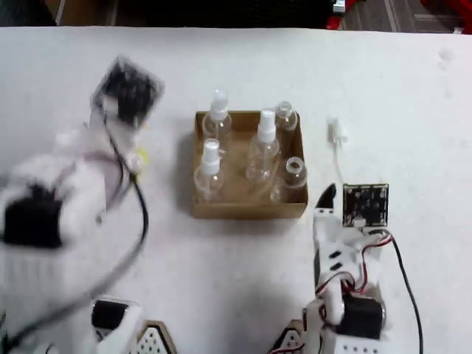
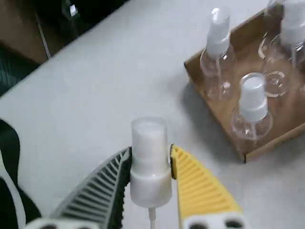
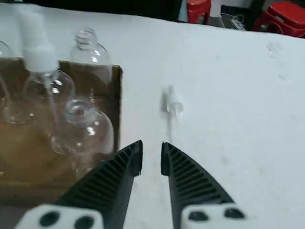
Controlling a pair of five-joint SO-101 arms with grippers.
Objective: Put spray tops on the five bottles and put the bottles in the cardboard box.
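The bottles (image 1: pixel 259 164) are clear, glossy plastic; their tops (image 2: pixel 150 162) are smooth white plastic. The box (image 1: pixel 249 209) is matt brown cardboard, and the tabletop (image 1: pixel 398 96) looks matt, smooth white.

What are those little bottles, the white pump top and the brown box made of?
The bottles look like clear, glossy plastic, possibly glass: the brown behind shows through. The spray top seems smooth, opaque white plastic. The box looks like matte brown cardboard.
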